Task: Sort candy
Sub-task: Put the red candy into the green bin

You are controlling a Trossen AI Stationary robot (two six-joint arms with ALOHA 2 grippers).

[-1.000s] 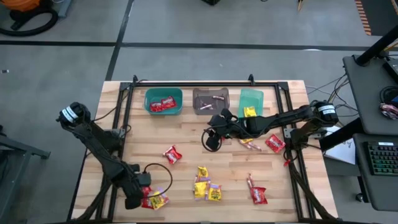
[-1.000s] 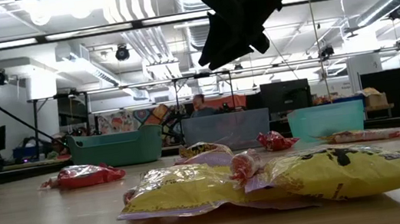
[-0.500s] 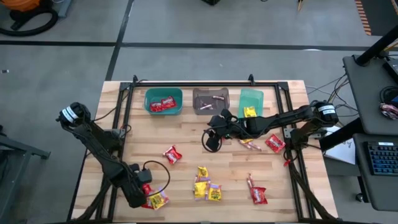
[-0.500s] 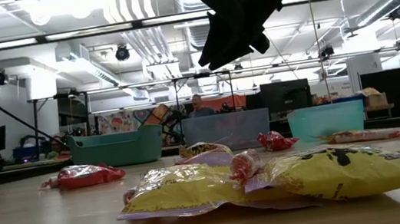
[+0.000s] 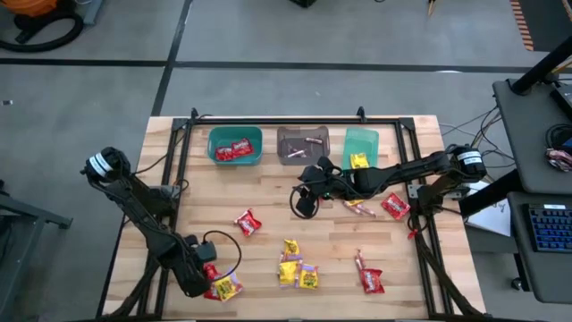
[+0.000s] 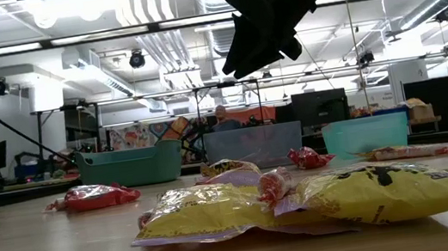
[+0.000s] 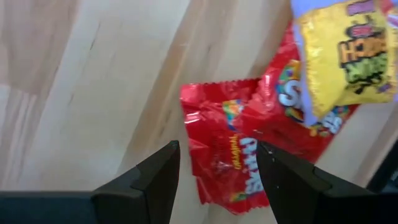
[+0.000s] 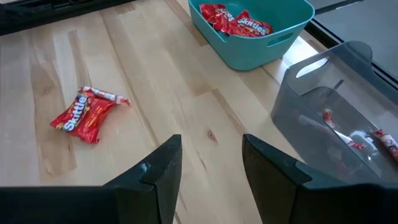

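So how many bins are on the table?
3, in a row along the far edge: teal bin on the left, grey bin in the middle, green bin on the right.

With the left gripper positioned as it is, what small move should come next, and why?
Probably lower the left gripper and close it. Its fingers are open, with a red packet between them on the table, partly under a yellow packet. The right gripper hangs open near the bins.

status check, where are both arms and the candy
Left end effector open over red packet. Right end effector open, idle mid-table. Yellow packet overlaps the red pile.
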